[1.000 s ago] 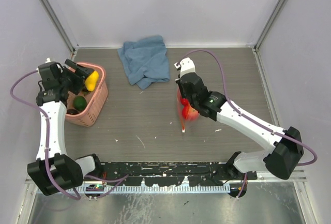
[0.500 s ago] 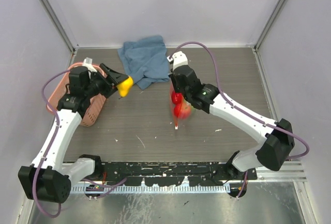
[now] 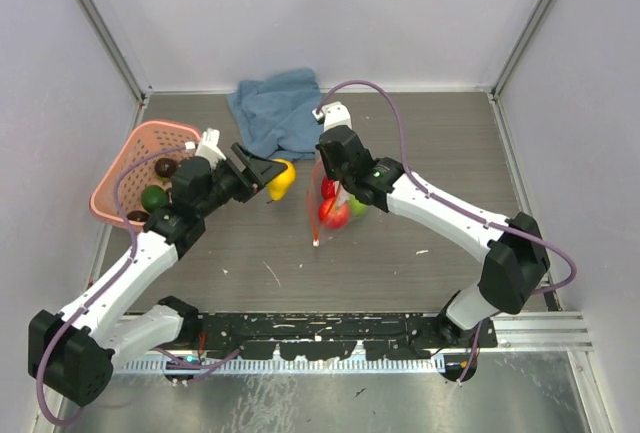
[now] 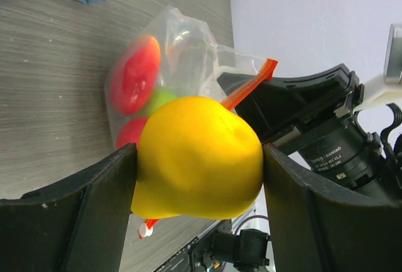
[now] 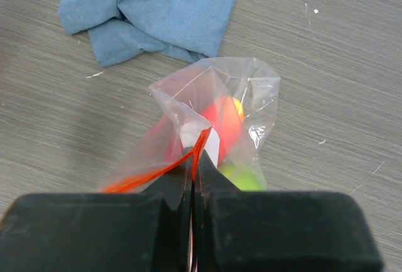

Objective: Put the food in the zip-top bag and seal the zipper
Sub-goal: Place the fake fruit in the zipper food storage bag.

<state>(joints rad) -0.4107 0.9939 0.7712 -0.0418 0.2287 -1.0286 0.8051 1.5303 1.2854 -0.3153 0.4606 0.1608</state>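
Note:
A yellow fruit [image 3: 282, 180] [image 4: 188, 178] is clamped between the fingers of my left gripper [image 3: 274, 175] [image 4: 200, 154], off the table and just left of the zip-top bag [image 3: 336, 205] [image 4: 182, 46]. The clear bag hangs from my right gripper [image 3: 329, 179] [image 5: 195, 159], which is shut on the red-orange zipper [image 5: 157, 171] [image 4: 251, 83]. Inside the bag lie red fruit [image 4: 135, 74] [image 5: 226, 118] and a green one [image 5: 245, 176]. The strip's white end piece [image 3: 316, 243] hangs near the table.
A pink lattice basket [image 3: 120, 158] at the left holds a green fruit [image 3: 153, 197] and dark brown ones [image 3: 164, 166]. A crumpled blue cloth [image 3: 280, 118] [image 5: 157, 8] lies at the back, just behind the bag. Walls close in on three sides.
My left arm has carried the yellow fruit from over the basket rightward to beside the bag. The right arm has shifted the hanging bag a little to the left.

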